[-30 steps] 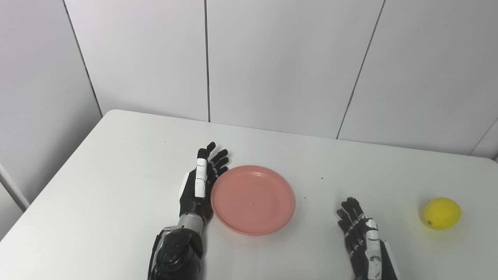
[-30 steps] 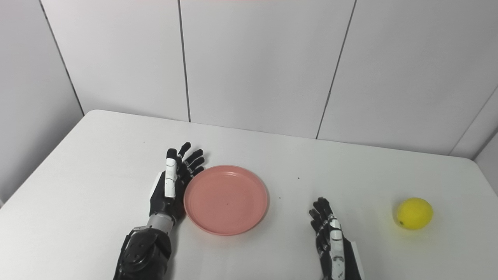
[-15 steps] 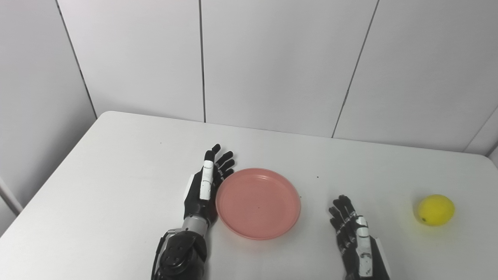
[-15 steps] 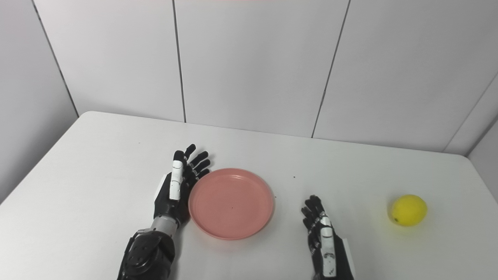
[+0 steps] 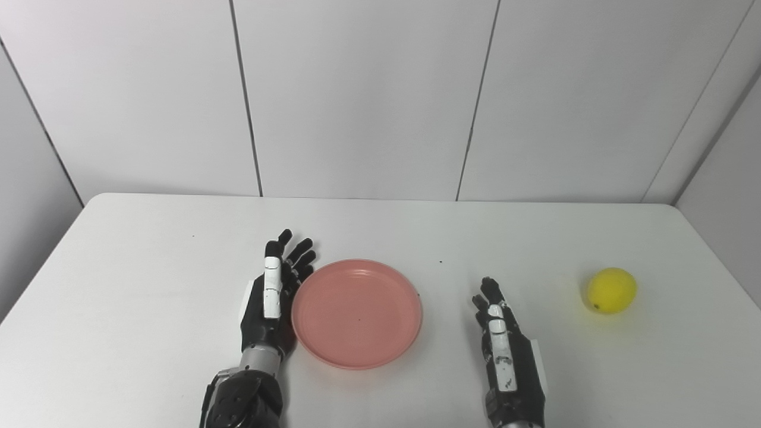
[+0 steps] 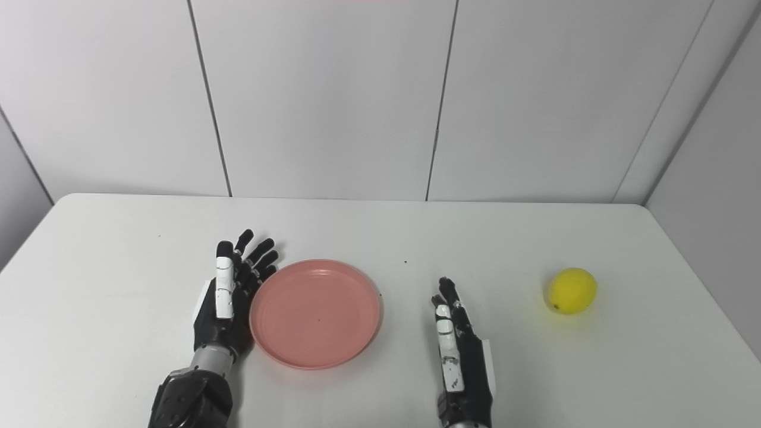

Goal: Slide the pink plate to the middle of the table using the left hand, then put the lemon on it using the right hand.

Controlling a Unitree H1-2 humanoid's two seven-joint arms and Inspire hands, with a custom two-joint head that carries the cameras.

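The left hand (image 5: 270,297), fingers spread, is pressing edge-on against the plate (image 5: 357,313), sliding it along the bench (image 5: 148,285). The right hand (image 5: 505,351), also spread and empty, is waiting right of the plate; the lemon (image 5: 611,290) is lying further right, needing a reach next.

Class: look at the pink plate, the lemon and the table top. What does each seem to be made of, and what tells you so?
Plate: probably plastic; even matte pink, faint moulded rings, thin raised rim.
Lemon: real fruit or a plastic copy, cannot tell; even bright yellow skin, dark spot at one end.
Table: smooth white laminate or painted board, likely; soft sheen, rounded corners.
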